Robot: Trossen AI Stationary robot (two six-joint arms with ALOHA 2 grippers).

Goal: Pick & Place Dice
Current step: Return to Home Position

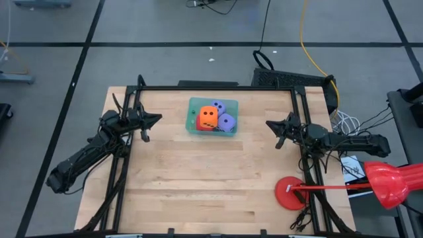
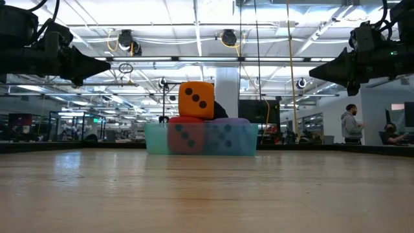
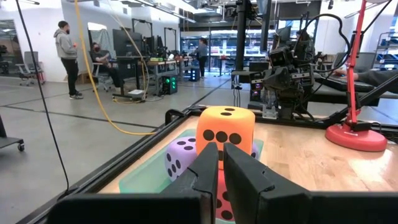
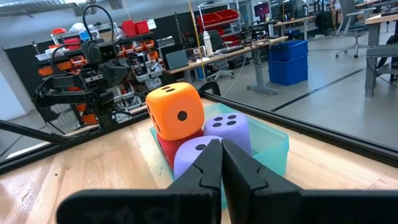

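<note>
Evidently done: soft, dark-pipped foam dice (image 1: 208,116) sit heaped in the translucent teal bin (image 1: 197,104); left gripper (image 1: 157,119) and right gripper (image 1: 269,124) flank it, pinched together, empty.

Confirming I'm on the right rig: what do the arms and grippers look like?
The left arm and right arm are black, slender, jointed links with dark cables alongside. The left gripper and right gripper are black too, each with two flat fingers tapering to wedge tips.

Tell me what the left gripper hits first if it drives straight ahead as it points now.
Probably the orange die, sitting highest in the bin; the left gripper points at it, though it may pass just above.
</note>
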